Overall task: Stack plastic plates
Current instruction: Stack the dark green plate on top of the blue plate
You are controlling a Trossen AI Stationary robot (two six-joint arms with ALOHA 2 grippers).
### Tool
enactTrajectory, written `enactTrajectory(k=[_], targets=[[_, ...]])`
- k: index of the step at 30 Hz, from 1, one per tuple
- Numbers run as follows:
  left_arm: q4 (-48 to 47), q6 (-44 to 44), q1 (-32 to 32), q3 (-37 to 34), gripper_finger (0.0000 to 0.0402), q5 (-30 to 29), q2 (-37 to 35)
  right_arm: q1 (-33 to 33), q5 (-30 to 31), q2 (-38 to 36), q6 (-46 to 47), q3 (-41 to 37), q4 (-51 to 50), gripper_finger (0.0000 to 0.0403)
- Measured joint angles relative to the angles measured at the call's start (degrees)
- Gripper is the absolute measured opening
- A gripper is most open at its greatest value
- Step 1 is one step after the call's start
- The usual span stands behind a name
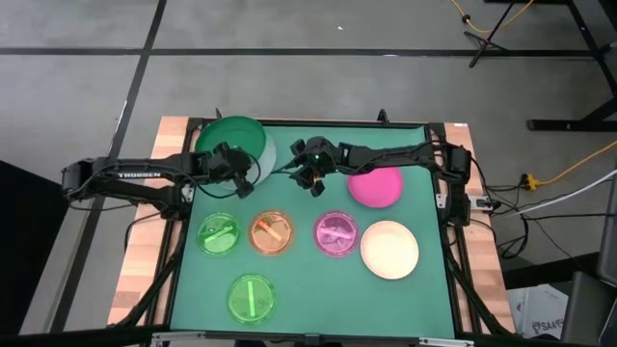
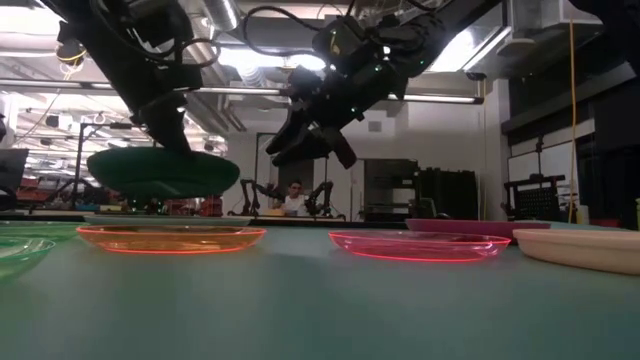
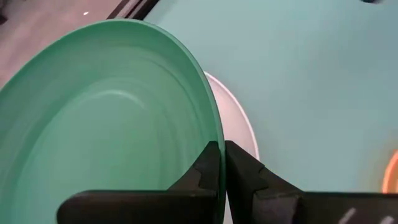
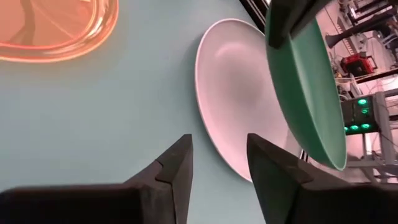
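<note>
A: Where is the large round dark green plastic plate (image 1: 232, 138)?

B: Upper left of the high view, raised above the pale round plastic plate (image 4: 239, 93), its rim clamped by the left gripper (image 3: 222, 163).

A: And the right gripper (image 1: 310, 177)?

B: Upper centre, off the mat, fingers parted and empty, left of the round magenta plastic plate (image 1: 377, 186).

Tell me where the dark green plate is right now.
In the high view the dark green plate is at the mat's far left corner, pinched at its rim by the left gripper and held above the pale plate.
</note>
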Motion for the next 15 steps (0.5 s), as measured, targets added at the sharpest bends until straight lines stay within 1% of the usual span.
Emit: enactTrajectory(k=[4, 7, 15], targets=[[1.39, 0.00, 1.06, -0.01, 0.0003, 1.17, 2.32, 1.35, 2.74, 0.00, -0.02, 0.00, 0.00, 0.0143], [2.78, 0.24, 1.66, -0.02, 0.0003, 2.54, 5.45, 2.16, 5.30, 0.00, -0.02, 0.00, -0.04, 0.0143], [6.93, 0.55, 1.70, -0.01, 0.0007, 3.43, 14.46, 3.59, 12.26, 0.00, -0.02, 0.00, -1.45, 0.0143]])
